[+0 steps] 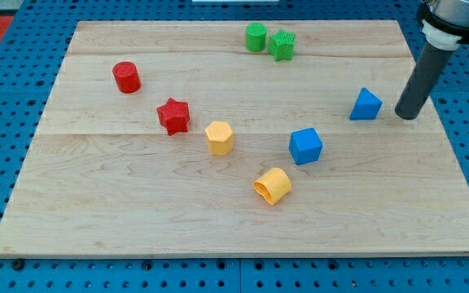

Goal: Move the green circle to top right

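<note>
Zero jaws on this rig, so there's nothing to open, close or grip with: just a straight dark rod, and my tip [407, 115] is sitting on the board near the view's right edge. It's just to the right of the blue triangle-ish block [365, 104], close but with a visible gap between them.

Job is getting the green circle [256, 37] to the top right. Right now it's up at the view's top, a bit right of centre, and the green star [282, 45] is right against its right side; they look like they're touching or as good as. My tip is well away from both, so I'd say this is the approach stage and no pushing has started.

Next move, as I read it: swing around to the left side of the green circle and shove it rightward along the top edge. The snag is the green star sitting exactly in that path. Push straight and the star probably gets bulldozed along too, or knocks the circle off line.

Everything else is out of the way: blue cube [305, 146] mid-right, yellow hexagon-looking block [219, 137] in the centre, another yellow block [273, 185] below it that looks tipped over, red star [173, 115] and red cylinder [126, 76] off to the left. The wooden board [96, 212] itself has plenty of room at top right.
</note>
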Controlling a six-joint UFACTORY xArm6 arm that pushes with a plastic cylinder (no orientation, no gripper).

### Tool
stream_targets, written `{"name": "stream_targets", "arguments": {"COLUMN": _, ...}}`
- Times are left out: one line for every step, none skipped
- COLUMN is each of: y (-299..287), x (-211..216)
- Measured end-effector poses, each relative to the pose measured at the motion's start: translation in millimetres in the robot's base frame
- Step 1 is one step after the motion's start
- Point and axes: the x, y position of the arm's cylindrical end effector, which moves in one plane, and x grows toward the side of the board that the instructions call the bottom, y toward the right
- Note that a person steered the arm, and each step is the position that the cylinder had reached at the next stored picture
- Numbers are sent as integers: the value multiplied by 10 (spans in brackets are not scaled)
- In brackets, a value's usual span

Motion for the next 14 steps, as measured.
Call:
{"name": "stream_targets", "arguments": {"y": 397, "x": -259}}
{"name": "stream_targets", "arguments": {"y": 484, "x": -1169}}
{"name": "stream_targets", "arguments": {"y": -354, "x": -1925}}
{"name": "stream_targets", "arguments": {"y": -1044, "x": -2170}}
{"name": "stream_targets", "arguments": {"y": -1931, "x": -2154}}
{"name": "stream_targets", "arguments": {"y": -2694, "x": -2096}}
{"name": "stream_targets", "arguments": {"y": -2471, "x": -1761}}
{"name": "stream_targets", "arguments": {"y": -1632, "x": -1734}}
{"name": "stream_targets", "arguments": {"y": -1236, "x": -1954}}
{"name": "stream_targets", "arguments": {"y": -1108, "x": -1979}}
{"name": "stream_targets", "arguments": {"y": -1646, "x": -2015}}
{"name": "stream_targets", "arguments": {"y": -1437, "x": -2168}}
{"name": "stream_targets", "arguments": {"y": -1326, "x": -2157}}
{"name": "stream_targets", "arguments": {"y": -856, "x": -2165}}
